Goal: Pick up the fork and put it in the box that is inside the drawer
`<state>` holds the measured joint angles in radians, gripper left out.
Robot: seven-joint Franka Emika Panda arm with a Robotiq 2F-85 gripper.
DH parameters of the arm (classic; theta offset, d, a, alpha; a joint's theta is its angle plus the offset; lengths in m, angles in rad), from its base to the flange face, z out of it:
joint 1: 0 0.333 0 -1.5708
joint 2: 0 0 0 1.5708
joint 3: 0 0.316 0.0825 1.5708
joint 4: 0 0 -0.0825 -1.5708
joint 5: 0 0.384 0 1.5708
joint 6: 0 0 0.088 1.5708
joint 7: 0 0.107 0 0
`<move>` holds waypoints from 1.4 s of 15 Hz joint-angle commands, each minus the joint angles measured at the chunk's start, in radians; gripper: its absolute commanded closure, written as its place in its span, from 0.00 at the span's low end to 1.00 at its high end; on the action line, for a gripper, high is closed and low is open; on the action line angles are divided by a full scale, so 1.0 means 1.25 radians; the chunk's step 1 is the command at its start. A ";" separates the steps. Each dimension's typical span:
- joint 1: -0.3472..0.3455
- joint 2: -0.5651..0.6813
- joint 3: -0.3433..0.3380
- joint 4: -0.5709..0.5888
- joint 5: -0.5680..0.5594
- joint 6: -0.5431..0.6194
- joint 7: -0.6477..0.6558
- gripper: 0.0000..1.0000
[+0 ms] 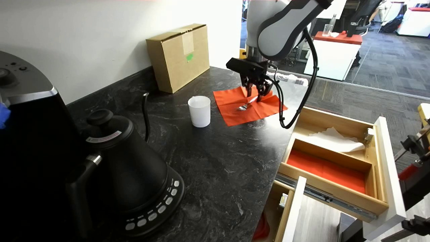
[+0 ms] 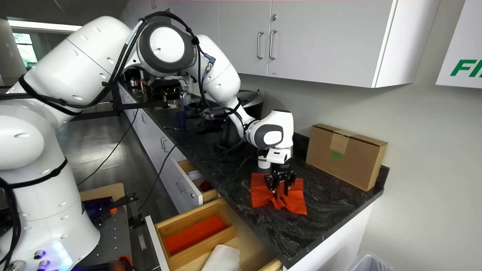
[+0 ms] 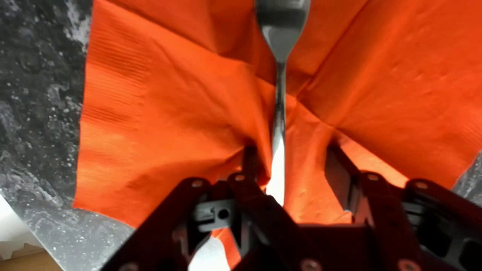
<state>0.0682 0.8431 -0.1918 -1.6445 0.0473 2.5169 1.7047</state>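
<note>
Kettle (image 1: 134, 171) stands foremost; the drawer (image 1: 389, 161) holds a red-bottomed box (image 1: 332, 158).

Green letters "FI" (image 2: 464, 67), cut off at the edge of my view, on a white panel (image 2: 467, 45) | red-and-white strip (image 1: 103, 136) near the top of the black kettle (image 1: 134, 168): lettering too small to read | pale buttons (image 1: 153, 216) on its base (image 1: 180, 195): markings illegible from here | green patch (image 1: 189, 57) on the cardboard box (image 1: 184, 72): can't tell whether it bears words
</note>
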 commanded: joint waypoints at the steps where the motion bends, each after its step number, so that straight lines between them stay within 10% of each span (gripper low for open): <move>1: -0.007 0.003 0.004 0.013 0.013 -0.042 -0.005 0.18; 5: -0.008 0.006 0.005 0.016 0.014 -0.062 -0.004 0.00; 17: 0.008 -0.016 -0.021 0.011 0.001 -0.076 0.031 0.00; 18: 0.006 -0.017 -0.018 0.010 0.002 -0.070 0.025 0.25; 21: 0.004 -0.017 -0.017 0.011 0.003 -0.071 0.022 0.41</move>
<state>0.0694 0.8444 -0.2067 -1.6238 0.0475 2.4537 1.7143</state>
